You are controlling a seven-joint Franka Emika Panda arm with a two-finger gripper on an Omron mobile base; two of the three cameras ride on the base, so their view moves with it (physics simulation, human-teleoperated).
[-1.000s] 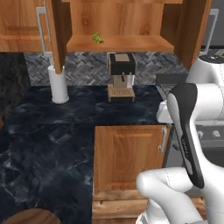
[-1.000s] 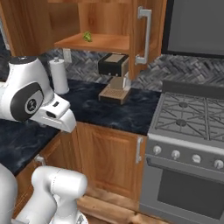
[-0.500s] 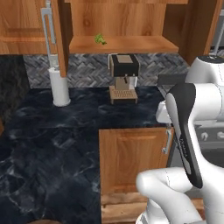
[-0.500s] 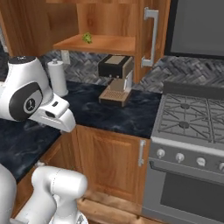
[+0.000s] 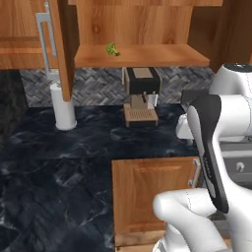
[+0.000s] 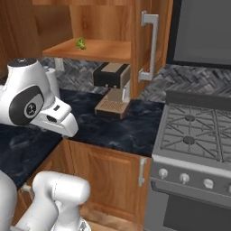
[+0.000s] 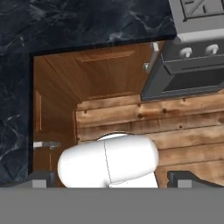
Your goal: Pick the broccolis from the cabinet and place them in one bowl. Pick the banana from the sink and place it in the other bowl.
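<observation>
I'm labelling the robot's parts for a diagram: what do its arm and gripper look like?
The arm is made of glossy white rounded links with a dark grey band along one segment and a round dark joint cap. The gripper has two small dark grey finger tips.

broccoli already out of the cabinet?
No. In the left base view a broccoli sits on the open cabinet shelf, above the coffee machine.
</observation>
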